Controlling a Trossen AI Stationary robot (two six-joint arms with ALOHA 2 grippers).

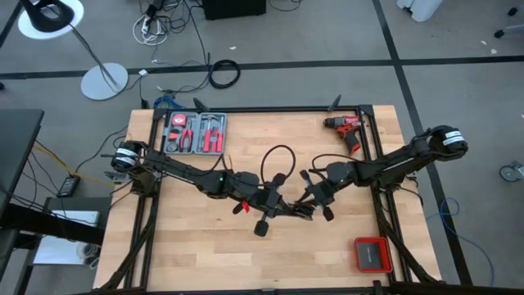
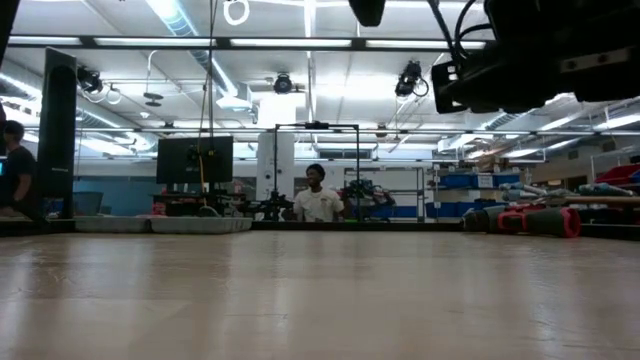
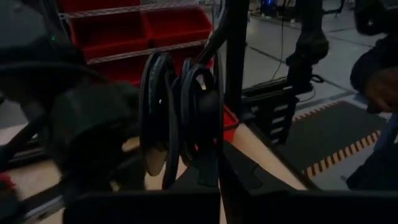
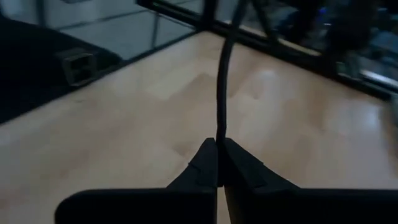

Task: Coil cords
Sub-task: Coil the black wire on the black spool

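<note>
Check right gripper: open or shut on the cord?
Shut on the cord: the right gripper fingers meet with the thin black strand pinched between them.

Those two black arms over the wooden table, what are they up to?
They are winding up a thin black cord. The left pincer is shut on a bundle of loops already gathered, seen close in its wrist view. The right pincer is shut on a free stretch of the same cord. Both meet mid-table, and one loop arches up between them.
</note>
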